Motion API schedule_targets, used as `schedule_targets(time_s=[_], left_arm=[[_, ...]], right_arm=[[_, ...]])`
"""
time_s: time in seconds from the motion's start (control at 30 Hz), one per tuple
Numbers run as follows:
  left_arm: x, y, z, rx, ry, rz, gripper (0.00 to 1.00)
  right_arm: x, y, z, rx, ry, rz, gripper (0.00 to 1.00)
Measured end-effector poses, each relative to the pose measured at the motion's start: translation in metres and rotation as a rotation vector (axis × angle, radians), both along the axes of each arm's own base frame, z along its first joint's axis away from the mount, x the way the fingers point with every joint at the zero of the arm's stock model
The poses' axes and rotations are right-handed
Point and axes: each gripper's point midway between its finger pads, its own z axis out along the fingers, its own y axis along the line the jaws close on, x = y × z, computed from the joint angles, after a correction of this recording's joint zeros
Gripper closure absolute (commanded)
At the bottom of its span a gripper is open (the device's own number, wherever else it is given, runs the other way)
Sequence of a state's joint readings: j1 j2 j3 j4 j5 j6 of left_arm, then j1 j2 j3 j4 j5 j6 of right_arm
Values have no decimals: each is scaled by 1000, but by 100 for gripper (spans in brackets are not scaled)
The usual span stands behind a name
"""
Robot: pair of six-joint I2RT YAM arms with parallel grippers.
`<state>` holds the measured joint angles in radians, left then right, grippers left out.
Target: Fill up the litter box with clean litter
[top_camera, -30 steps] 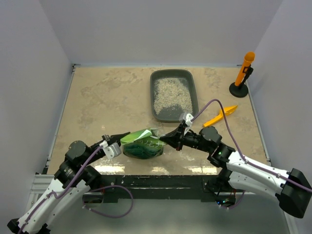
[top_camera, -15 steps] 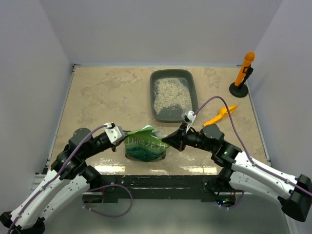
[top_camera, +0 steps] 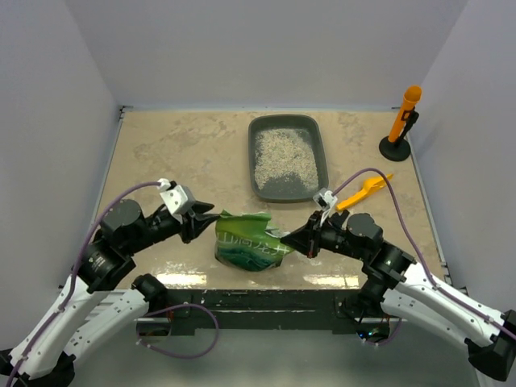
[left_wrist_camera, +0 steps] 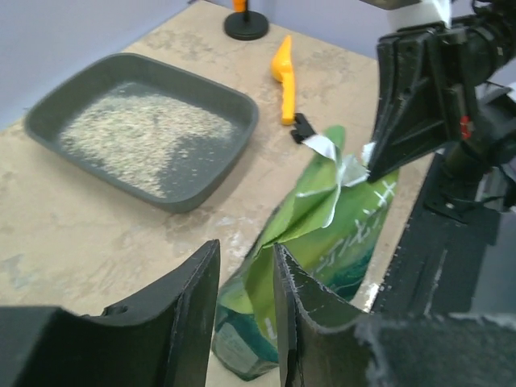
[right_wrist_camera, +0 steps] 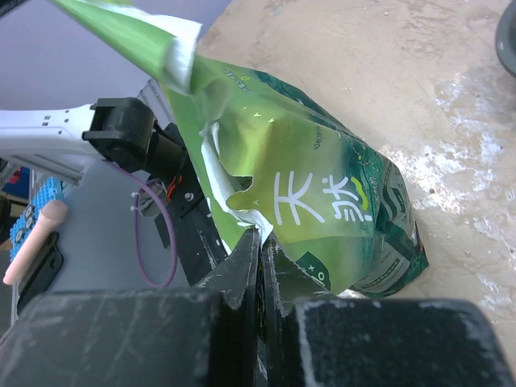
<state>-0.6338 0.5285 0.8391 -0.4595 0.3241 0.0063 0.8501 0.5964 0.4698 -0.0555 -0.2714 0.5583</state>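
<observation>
The dark grey litter box (top_camera: 321,161) lies at the back centre, with pale clean litter (top_camera: 282,153) spread in it; the left wrist view shows the litter box (left_wrist_camera: 230,149) and its litter (left_wrist_camera: 137,133) too. A glossy green bag (top_camera: 248,246) stands near the table's front edge, its torn top open. My right gripper (top_camera: 292,239) is shut on the bag's torn top edge, and in the right wrist view that gripper (right_wrist_camera: 260,235) pinches the bag (right_wrist_camera: 322,201). My left gripper (top_camera: 210,218) hangs open just left of the bag, nothing between its fingers (left_wrist_camera: 193,306).
A yellow scoop (top_camera: 363,192) lies right of the litter box. An orange brush in a black stand (top_camera: 401,122) is at the back right corner. White walls close in the table on three sides. The bag sits close to the dark front edge (top_camera: 242,300).
My left gripper has let go of the bag's top, opened, and drawn back to the left. The right gripper has shifted right and nearer, keeping its hold; the bag now stands more upright.
</observation>
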Motion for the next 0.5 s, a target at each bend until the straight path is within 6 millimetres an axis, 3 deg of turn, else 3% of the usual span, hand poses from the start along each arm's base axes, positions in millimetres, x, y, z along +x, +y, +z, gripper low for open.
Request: schedule_targets(time_s=[0.27, 0.5], left_arm=[[-26, -38, -34, -62, 159, -246, 54], [-28, -50, -38, -94, 215, -315, 51]], right_arm=[[4, -25, 0, -63, 58, -120, 100], [10, -43, 5, -120, 97, -223, 100]])
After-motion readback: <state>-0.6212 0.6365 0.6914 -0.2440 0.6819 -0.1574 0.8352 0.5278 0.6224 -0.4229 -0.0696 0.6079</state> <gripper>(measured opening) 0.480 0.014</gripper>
